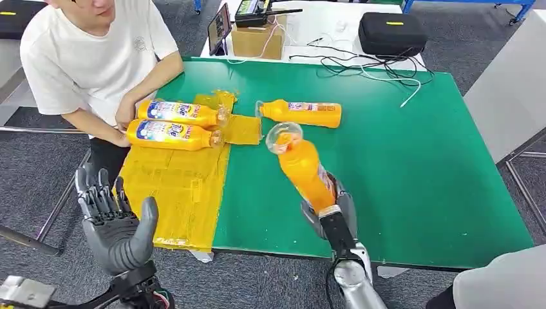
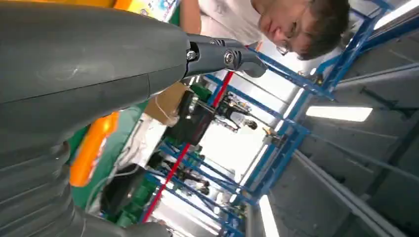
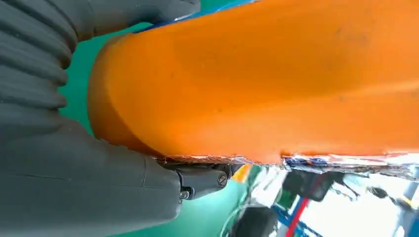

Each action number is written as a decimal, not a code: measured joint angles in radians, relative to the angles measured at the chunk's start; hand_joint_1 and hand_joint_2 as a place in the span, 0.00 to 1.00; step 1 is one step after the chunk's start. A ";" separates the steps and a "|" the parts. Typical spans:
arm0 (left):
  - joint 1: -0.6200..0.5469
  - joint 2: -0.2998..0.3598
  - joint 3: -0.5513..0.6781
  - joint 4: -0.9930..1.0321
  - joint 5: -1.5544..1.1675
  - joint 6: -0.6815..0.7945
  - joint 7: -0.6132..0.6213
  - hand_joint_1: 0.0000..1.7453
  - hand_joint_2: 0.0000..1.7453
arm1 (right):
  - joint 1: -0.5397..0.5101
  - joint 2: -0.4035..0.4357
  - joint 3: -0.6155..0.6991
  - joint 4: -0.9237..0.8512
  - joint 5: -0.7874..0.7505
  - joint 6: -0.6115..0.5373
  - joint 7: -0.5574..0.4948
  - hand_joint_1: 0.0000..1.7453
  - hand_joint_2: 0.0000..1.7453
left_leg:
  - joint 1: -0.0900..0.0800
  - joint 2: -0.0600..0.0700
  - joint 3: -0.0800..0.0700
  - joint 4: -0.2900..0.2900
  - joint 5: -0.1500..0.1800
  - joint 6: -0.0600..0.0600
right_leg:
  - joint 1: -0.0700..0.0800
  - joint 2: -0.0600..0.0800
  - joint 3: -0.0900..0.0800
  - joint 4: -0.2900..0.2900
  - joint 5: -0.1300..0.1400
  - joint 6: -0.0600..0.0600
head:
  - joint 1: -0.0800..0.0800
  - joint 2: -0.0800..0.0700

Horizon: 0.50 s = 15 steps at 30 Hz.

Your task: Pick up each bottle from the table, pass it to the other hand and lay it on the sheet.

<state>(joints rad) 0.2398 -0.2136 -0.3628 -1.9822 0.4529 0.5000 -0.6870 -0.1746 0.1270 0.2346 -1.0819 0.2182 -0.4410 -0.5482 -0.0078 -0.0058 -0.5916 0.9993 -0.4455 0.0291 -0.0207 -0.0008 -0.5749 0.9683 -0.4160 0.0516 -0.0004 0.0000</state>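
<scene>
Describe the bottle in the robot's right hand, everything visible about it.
The held bottle is orange, glossy plastic by its look, with a clear cap at its far end and a label strip along one side. The right hand grips it around its base, lifted off the green table and tilted, cap pointing away from the robot and slightly left. It hangs right of the yellow sheet, near another orange bottle lying on the table; whether they touch is unclear.

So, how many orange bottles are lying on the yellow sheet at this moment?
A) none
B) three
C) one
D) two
D: two labelled bottles lie side by side on the yellow sheet; a third bottle lies on the green table, and the right hand holds a fourth bottle.
</scene>
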 measured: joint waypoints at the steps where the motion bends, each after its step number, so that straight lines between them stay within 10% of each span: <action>1: 0.001 0.001 0.000 0.000 0.031 -0.042 0.031 0.00 1.00 | 0.005 0.000 -0.006 -0.015 -0.010 0.002 -0.004 1.00 1.00 | 0.000 0.000 0.000 0.000 0.000 0.000 | 0.000 0.000 0.000 0.000 0.000 0.000 | 0.000 0.000; 15: -0.043 0.049 -0.056 0.198 0.020 -0.093 0.048 0.00 1.00 | 0.056 -0.003 -0.003 -0.142 0.011 0.095 0.017 1.00 1.00 | 0.000 0.001 0.000 0.000 0.000 0.000 | 0.000 0.000 0.000 0.000 0.000 0.000 | 0.000 0.000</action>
<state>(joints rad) 0.1964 -0.1644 -0.4189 -1.7837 0.4730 0.4071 -0.6394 -0.1185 0.1244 0.2312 -1.2238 0.2289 -0.3460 -0.5314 -0.0078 -0.0052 -0.5914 0.9993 -0.4456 0.0290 -0.0207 -0.0007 -0.5749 0.9683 -0.4160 0.0516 -0.0004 0.0004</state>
